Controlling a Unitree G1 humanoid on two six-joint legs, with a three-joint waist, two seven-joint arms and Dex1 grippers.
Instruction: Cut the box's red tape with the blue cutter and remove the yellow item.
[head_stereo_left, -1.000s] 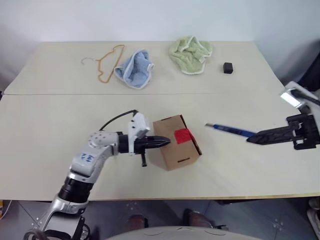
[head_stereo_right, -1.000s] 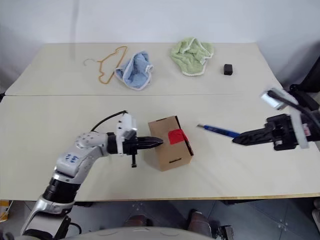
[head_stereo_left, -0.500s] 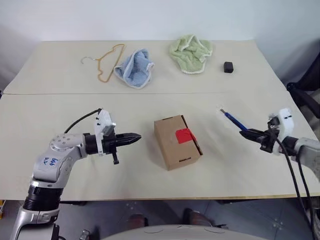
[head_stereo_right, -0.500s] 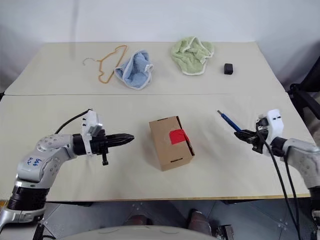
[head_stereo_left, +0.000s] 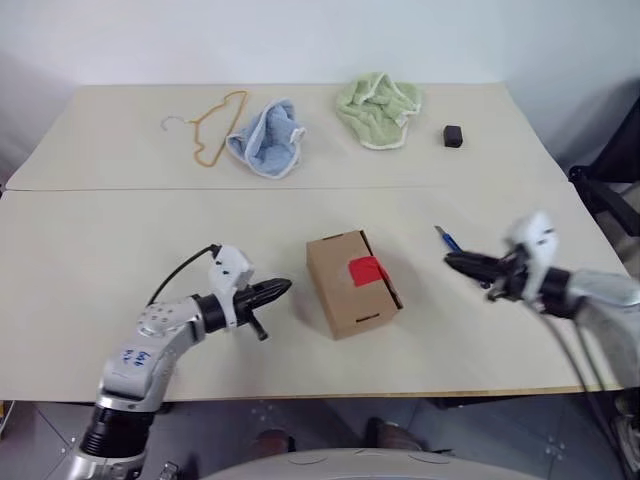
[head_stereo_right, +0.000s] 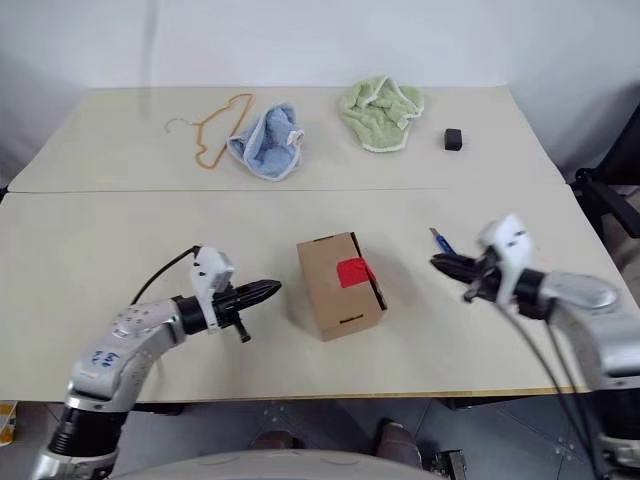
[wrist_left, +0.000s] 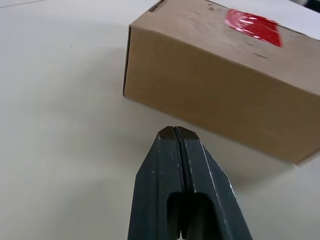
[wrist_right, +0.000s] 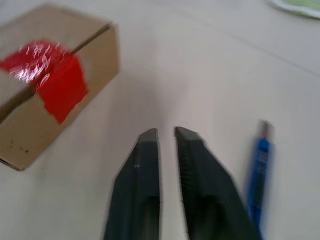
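Note:
The brown box (head_stereo_left: 340, 295) stands in the middle of the near table, shut, with the red tape (head_stereo_left: 366, 270) across its top seam. My left gripper (head_stereo_left: 283, 289) is shut and empty. It hovers level just left of the box, a short gap away, and points at its side wall (wrist_left: 215, 95). To the right of the box, my right gripper (head_stereo_left: 450, 262) is slightly open and holds nothing. It points toward the box. The blue cutter (wrist_right: 258, 170) lies on the table beside its fingers, not between them. The yellow item is hidden.
On the far table lie a thin orange-tan hanger (head_stereo_left: 215, 125), a light blue cloth (head_stereo_left: 265, 142), a green cloth (head_stereo_left: 378, 108) and a small black cube (head_stereo_left: 453, 135). A seam runs between the two tables. The front edge is close below both arms.
The right gripper swung down and left toward the box, and the cutter, earlier at its tips, now lies beside it. The left gripper drew back from the box, then came nearer again.

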